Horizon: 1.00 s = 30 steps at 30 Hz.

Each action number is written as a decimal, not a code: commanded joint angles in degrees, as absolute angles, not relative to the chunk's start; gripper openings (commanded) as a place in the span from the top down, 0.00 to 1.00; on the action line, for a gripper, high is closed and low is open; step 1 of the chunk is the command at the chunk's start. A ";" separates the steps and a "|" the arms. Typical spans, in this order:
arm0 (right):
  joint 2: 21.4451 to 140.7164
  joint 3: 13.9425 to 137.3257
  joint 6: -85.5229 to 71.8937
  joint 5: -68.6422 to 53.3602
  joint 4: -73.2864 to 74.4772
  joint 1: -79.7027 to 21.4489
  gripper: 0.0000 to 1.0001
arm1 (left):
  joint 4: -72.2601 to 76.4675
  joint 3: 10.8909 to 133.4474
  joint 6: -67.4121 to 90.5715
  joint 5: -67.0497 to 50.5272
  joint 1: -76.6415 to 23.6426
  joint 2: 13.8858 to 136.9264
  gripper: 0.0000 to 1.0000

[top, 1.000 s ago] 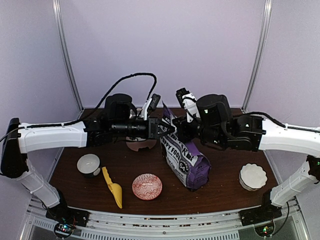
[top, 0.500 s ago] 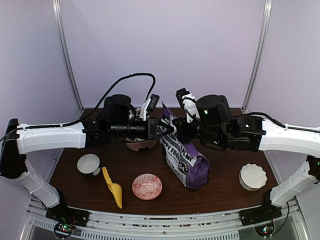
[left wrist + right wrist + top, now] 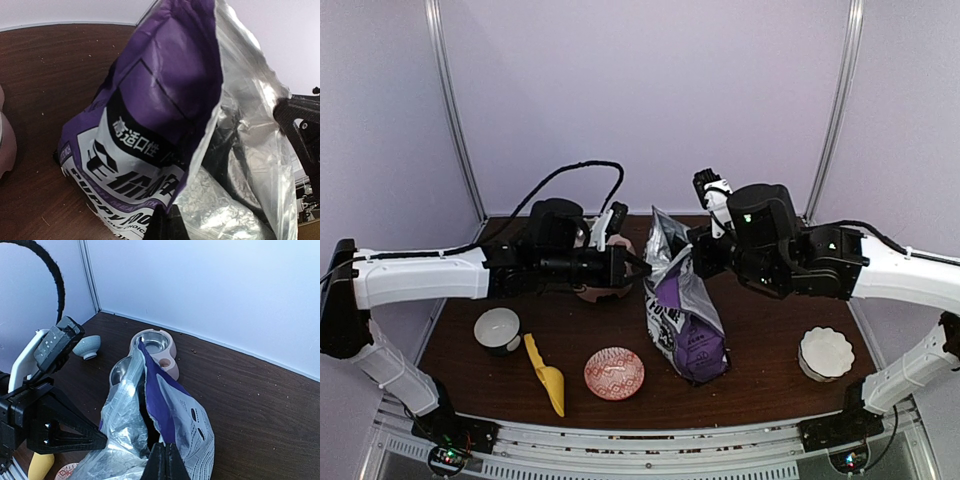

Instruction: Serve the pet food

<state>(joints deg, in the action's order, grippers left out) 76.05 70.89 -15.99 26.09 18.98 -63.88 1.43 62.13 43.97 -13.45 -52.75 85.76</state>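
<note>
From above, the purple bag (image 3: 688, 320) stands mid-tabletop, leaning a little. The left fingers (image 3: 642, 266) are pinched shut on one lip of its mouth and the right fingers (image 3: 696, 252) are shut on the opposite lip, so the step in hand looks like spreading the bag open. The yellow scoop (image 3: 546, 377) lies untouched near the front edge. The left wrist view looks into the parted mouth, with purple print on one side and crinkled silver lining on the other. The pet food is presumably down inside, because no kibble shows. In the right wrist view the foil gapes just in front of a pink two-bowl feeder (image 3: 171, 371), whose steel bowls look nearly bare. Next, the mouth probably needs to be held wide enough to tip or scoop.
</note>
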 commanded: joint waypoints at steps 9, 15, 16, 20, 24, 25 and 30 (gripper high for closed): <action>73.54 72.51 -15.63 29.80 20.70 -63.86 1.00 | -1.46 61.27 42.35 -6.62 -49.57 84.40 1.00; 73.56 72.89 -15.90 30.05 21.36 -63.84 1.00 | -2.93 62.39 40.48 -6.32 -49.57 83.10 1.00; 73.60 73.16 -16.01 30.18 21.90 -63.76 1.00 | -3.66 63.03 39.84 -6.24 -49.55 82.57 1.00; 73.45 76.13 -16.38 32.38 25.99 -62.91 1.00 | -8.43 66.70 35.98 -4.91 -48.98 78.86 1.00; 73.26 79.97 -17.34 33.27 31.93 -60.51 1.00 | -14.81 73.37 31.52 -5.93 -47.33 76.81 1.00; 73.11 80.74 -17.59 33.31 33.12 -59.92 1.00 | -16.90 75.36 30.39 -6.79 -46.93 77.05 1.00; 71.56 82.30 -18.56 33.03 36.76 -57.58 1.00 | -24.05 82.19 26.51 -10.36 -45.84 79.60 1.00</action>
